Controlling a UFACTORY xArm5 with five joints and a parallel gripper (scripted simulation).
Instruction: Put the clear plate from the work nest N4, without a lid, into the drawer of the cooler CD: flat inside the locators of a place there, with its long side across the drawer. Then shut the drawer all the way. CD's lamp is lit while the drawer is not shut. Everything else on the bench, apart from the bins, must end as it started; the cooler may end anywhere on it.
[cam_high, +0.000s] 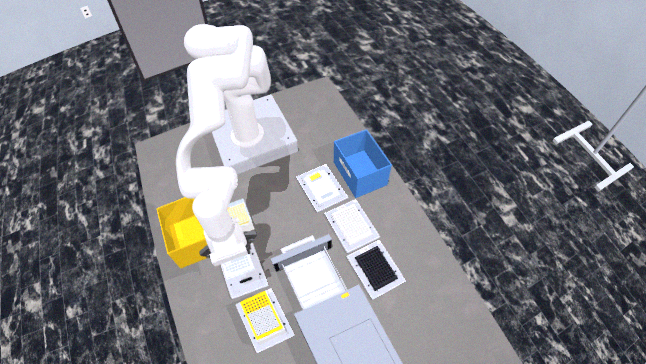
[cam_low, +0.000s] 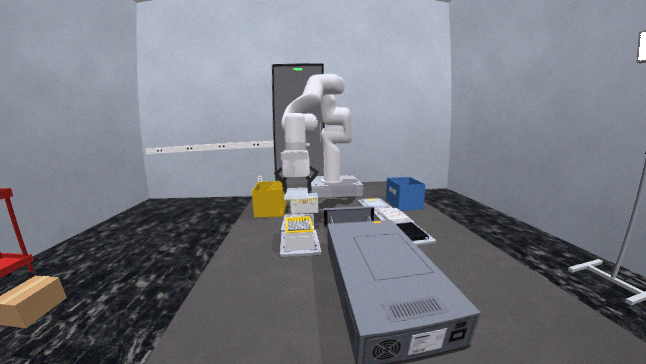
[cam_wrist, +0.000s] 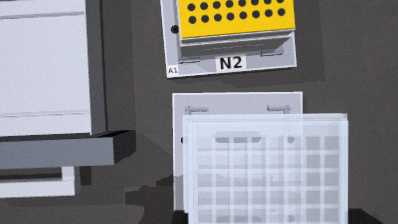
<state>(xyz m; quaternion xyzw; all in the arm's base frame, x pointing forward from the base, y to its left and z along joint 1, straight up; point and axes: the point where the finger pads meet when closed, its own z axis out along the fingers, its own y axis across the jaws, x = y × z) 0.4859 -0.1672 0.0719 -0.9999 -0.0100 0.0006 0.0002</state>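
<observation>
My gripper (cam_high: 228, 254) is shut on the clear plate (cam_wrist: 265, 167) and holds it flat a little above its white work nest (cam_wrist: 237, 107). The plate's well grid fills the lower middle of the wrist view, and the nest's dark slot shows through it. I cannot see the fingers themselves in the wrist view. The grey cooler CD (cam_high: 350, 332) lies at the near end of the bench. Its drawer (cam_high: 314, 276) stands pulled out to the right of the held plate, and it also shows in the wrist view (cam_wrist: 45, 65). CD's yellow lamp (cam_high: 345, 296) is lit.
Nest N2 (cam_wrist: 232, 37) with a yellow holed rack stands just in front of the plate's nest. A yellow bin (cam_high: 179, 232) is beside the arm, with a pale item (cam_high: 240, 212) partly hidden behind it. A blue bin (cam_high: 362, 162) and three more nests (cam_high: 351, 225) lie right of the drawer.
</observation>
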